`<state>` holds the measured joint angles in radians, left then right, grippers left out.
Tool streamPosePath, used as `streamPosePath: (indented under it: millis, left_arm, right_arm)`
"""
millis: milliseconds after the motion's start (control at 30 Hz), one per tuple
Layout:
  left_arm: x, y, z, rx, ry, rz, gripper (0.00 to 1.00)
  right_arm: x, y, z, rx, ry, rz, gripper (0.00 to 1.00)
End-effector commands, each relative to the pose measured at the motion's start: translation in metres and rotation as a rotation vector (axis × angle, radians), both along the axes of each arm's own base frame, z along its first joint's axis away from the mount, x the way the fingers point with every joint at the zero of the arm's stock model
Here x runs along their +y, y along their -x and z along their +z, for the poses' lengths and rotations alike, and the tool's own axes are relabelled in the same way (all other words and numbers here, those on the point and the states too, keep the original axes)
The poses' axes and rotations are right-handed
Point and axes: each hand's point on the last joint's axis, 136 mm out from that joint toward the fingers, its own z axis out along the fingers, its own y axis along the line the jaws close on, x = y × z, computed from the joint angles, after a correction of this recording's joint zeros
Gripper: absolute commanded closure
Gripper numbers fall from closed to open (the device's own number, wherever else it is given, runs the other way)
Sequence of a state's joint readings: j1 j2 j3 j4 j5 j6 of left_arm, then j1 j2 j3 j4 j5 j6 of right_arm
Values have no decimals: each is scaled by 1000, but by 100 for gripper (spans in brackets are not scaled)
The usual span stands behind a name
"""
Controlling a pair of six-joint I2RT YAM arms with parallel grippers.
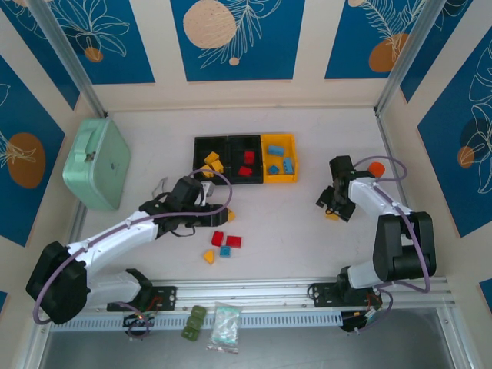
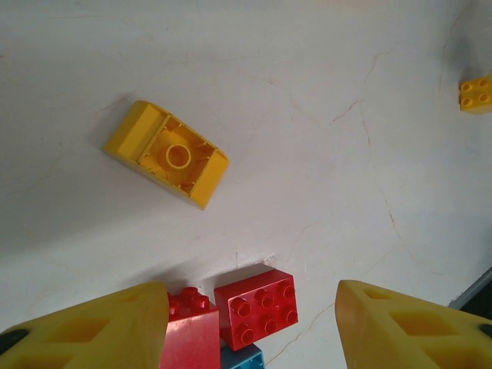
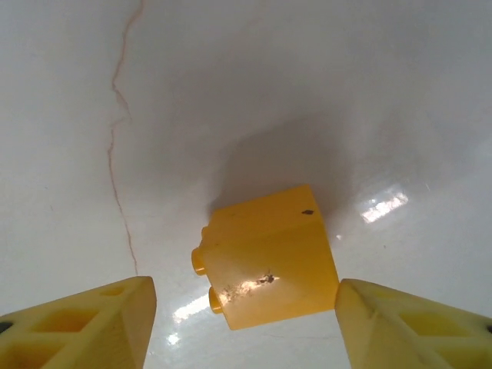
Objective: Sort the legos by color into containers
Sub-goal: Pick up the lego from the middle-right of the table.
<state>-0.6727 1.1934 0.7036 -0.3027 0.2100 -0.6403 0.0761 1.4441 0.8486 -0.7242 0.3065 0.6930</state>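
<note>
Right gripper (image 3: 246, 307) is low over the table (image 3: 231, 92), fingers spread and straddling a yellow brick (image 3: 269, 265).
- The brick lies on its side, studs facing frame-left.
- Its smooth face sits at the right-hand finger, or just beside it. A clear gap remains on the stud side, so nothing is pinched yet.
- The closing line runs from the studs to the smooth face (likely a less sound hold).

Left gripper (image 2: 250, 323) is also spread. It hovers above two red bricks (image 2: 257, 307) near the frame bottom, well apart from this one.

The three-bin row (image 1: 244, 140) lies upper left of the right gripper in the top view.
</note>
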Motion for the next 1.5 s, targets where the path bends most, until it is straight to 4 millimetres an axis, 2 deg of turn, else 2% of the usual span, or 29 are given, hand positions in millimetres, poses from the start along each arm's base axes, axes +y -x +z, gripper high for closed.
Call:
streamPosePath:
  millis: [0,67,200,567,800,1033,1133,1233,1400,1467]
  left_arm:
    - [-2,4,-3,10,5,-4,41]
    - [-2,5,-4,13,7,-4,41]
    - [-3,5,-5,16,8,-6,41]
    - [-4,5,-4,12,19,-8,41]
    - [-5,4,-4,14,22,-8,41]
    - [-5,6,-7,20,25,-1,41]
    - [-4,7,-8,21,27,3,41]
    - [-5,7,-8,20,28,2,41]
    - [-3,8,-8,19,29,11,41]
    - [-2,8,-8,20,30,20,41]
  right_arm:
    - [14,-2,-13,30,-76,26,45]
    - [16,-1,-12,31,-68,37,47]
    - [13,0,-11,44,-48,39,38]
    - [5,0,13,20,42,59,33]
    - [4,0,9,35,64,69,32]
    - [2,-7,-6,79,73,86,32]
    - [5,-12,-12,98,59,96,34]
    - [11,-15,-12,98,47,113,43]
    - [27,-18,2,55,43,179,62]
    - [36,-19,12,30,33,207,64]
